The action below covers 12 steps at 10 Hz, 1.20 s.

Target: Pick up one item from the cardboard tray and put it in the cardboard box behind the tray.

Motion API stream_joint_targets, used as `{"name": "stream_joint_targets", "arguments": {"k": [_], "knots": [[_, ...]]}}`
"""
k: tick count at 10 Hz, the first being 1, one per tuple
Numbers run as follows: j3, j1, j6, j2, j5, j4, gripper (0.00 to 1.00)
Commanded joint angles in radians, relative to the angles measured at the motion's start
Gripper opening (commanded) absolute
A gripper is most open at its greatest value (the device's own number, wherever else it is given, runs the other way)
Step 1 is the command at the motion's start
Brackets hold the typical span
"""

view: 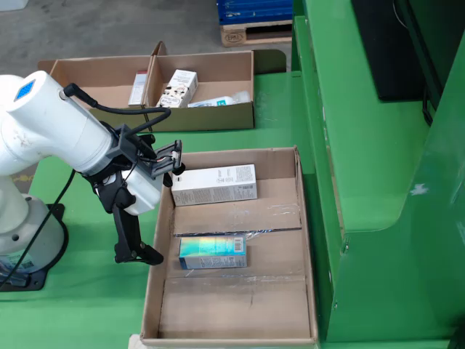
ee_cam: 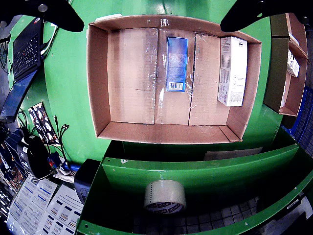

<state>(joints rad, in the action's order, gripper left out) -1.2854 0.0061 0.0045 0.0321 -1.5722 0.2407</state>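
Gripper [view: 156, 211] fingers apart, empty, left of the tray [view: 305, 240]; descending here risks striking its wall, missing both boxes.

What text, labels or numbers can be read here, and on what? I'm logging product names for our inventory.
None can be read.
Blue box: barcode and print, too small.
White box: print blurred.
Tape roll: dark band lettering blurred.
Pallet: stamp unreadable.
Printed sheets: too small.

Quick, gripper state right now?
Gripper: open, holding nothing, beside the tray, outside its wall.
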Motion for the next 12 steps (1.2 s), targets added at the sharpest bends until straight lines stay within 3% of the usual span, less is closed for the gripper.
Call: {"name": "stream_joint_targets", "arguments": {"k": [1, 6, 12], "knots": [[0.028, 0.0, 0.0, -0.017, 0.0, 0.011, 1.0], [-0.012, 0.013, 0.009, -0.026, 0.001, 0.048, 1.0], [0.067, 0.125, 0.072, 0.093, 0.045, 0.046, 1.0]]}}
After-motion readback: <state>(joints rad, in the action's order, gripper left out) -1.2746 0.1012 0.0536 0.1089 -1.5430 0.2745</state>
